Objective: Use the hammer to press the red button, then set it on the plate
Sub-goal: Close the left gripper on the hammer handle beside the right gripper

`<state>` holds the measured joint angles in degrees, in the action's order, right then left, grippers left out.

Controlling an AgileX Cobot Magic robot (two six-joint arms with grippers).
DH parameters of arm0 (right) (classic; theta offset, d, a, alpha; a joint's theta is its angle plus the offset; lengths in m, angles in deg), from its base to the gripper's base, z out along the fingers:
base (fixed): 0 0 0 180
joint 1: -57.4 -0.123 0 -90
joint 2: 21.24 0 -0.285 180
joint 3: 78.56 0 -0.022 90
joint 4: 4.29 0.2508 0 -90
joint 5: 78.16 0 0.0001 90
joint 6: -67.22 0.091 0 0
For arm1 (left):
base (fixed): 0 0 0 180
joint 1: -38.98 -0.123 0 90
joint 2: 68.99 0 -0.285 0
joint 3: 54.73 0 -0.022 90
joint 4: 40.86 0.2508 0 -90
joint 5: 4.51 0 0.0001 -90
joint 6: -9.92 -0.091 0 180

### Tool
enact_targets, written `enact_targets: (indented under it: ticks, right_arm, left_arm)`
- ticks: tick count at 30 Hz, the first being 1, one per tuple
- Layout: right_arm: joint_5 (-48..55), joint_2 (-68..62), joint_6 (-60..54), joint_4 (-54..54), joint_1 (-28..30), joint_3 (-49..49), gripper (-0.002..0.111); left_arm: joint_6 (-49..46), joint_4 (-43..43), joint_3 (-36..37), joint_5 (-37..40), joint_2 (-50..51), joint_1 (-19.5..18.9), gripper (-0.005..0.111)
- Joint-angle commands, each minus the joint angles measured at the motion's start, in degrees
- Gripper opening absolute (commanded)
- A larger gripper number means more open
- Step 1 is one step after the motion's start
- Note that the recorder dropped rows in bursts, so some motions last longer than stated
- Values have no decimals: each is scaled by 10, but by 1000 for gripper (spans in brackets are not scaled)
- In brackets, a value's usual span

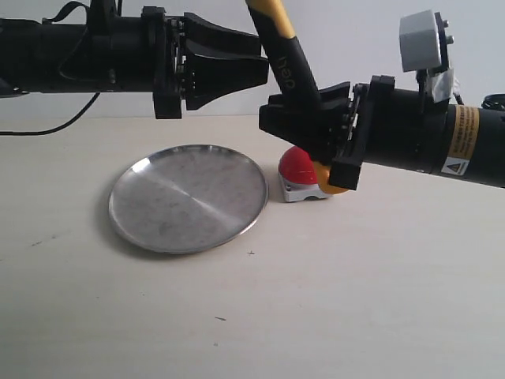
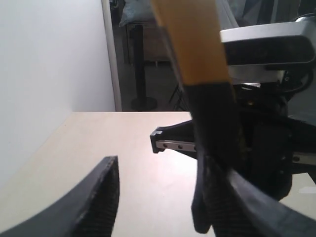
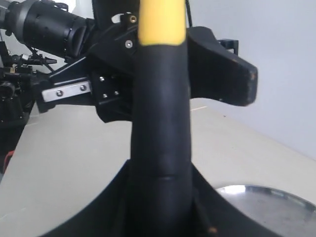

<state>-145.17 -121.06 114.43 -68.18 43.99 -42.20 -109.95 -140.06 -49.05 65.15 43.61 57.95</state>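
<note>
A pale beige table [image 1: 355, 300] stands before a plain white wall [image 1: 347, 39]. The hammer [image 1: 288, 67] stands steeply over the middle of the table, right of centre, leaning left at the top. Its handle is yellow up high, then black. A yellow looped end [image 1: 330, 180] at the bottom hangs in the air and only appears beside the right side of the red button [image 1: 298, 167]. The hammer's head is out of view above. The loop does not press the dome. The button is a glossy red dome on a small grey base. Just beside it on the left lies the plate [image 1: 189, 197], wide, round and scuffed silver, with nothing on it.

The right gripper [image 1: 304, 118] reaches in from the right, and its fingers are clamped on the black part of the handle, above the button. The left gripper [image 1: 256, 61] hangs higher, coming from the left above the plate. Its ribbed fingers [image 2: 94, 207] are half open, and the handle runs close along the inner side of one of them. It grips nothing.

White lettering on the black handle reads "deli". A yellow label [image 1: 465, 130] and a warning triangle sit on the right arm, with print too small to read.
</note>
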Motion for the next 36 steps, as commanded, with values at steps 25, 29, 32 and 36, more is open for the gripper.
enact_targets:
  ticks: [25,29,32,36]
  right_arm:
    - [-30,-9,-56,38,1,-7,0]
    - [-30,-9,-56,34,1,-7,0]
    - [-30,-9,-58,21,1,-7,0]
    - [-30,-9,-58,21,1,-7,0]
  left_arm:
    - [-3,-7,1,3,-2,54,51]
    - [-3,-7,1,3,-2,71,51]
    - [-3,-7,0,3,-2,75,51]
    - [-2,-7,-1,3,-2,76,51]
